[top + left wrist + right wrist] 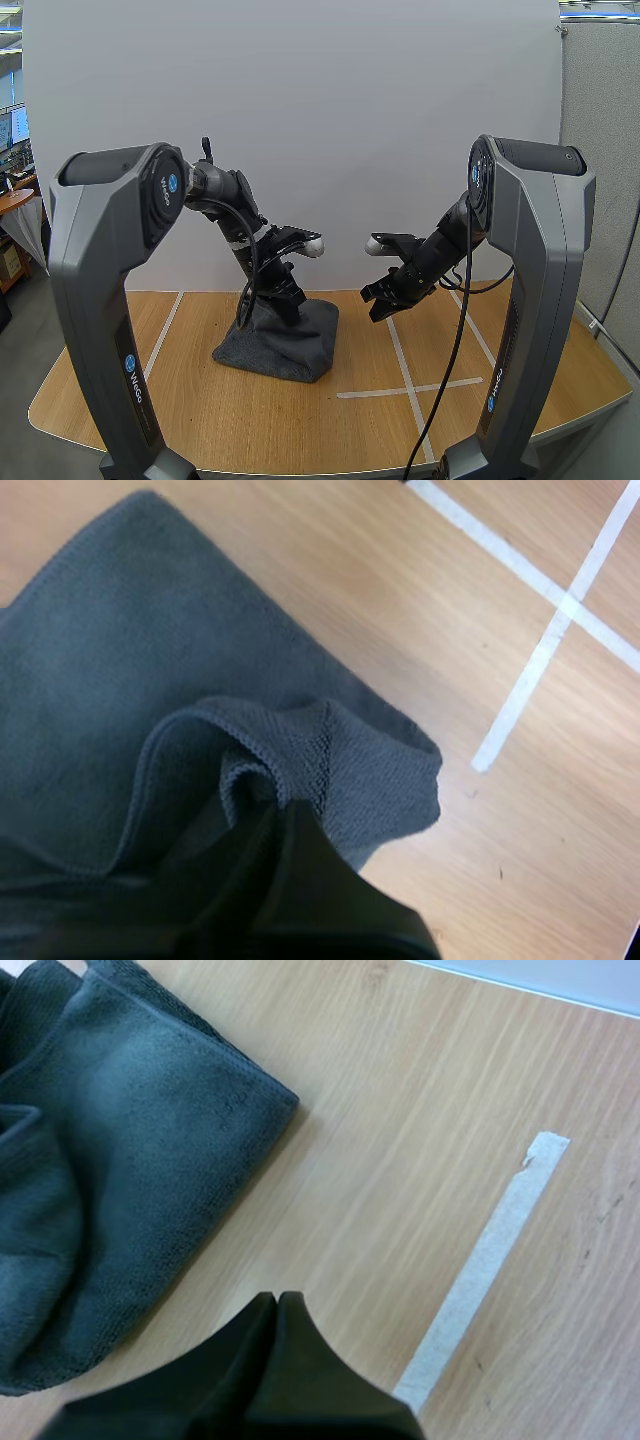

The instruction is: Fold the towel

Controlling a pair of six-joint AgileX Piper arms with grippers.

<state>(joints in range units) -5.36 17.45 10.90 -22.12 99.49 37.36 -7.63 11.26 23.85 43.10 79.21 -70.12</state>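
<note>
The towel (290, 350) is dark slate grey all over, with a fine knitted weave along its hem. The bench (300, 425) is pale honey wood with straight grain, crossed on the right by white tape lines (410, 388). My left end effector (285, 825) and right end effector (277, 1305) are plain black.

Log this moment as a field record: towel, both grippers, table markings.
towel: dark grey, bunched on the table, one fold raised above the rest
left gripper: shut on the raised fold of the towel
right gripper: shut on nothing, over bare wood beside the towel, not touching it
table: wooden, with white tape lines beside the towel
task state: fold not finished; towel lies uneven
</note>
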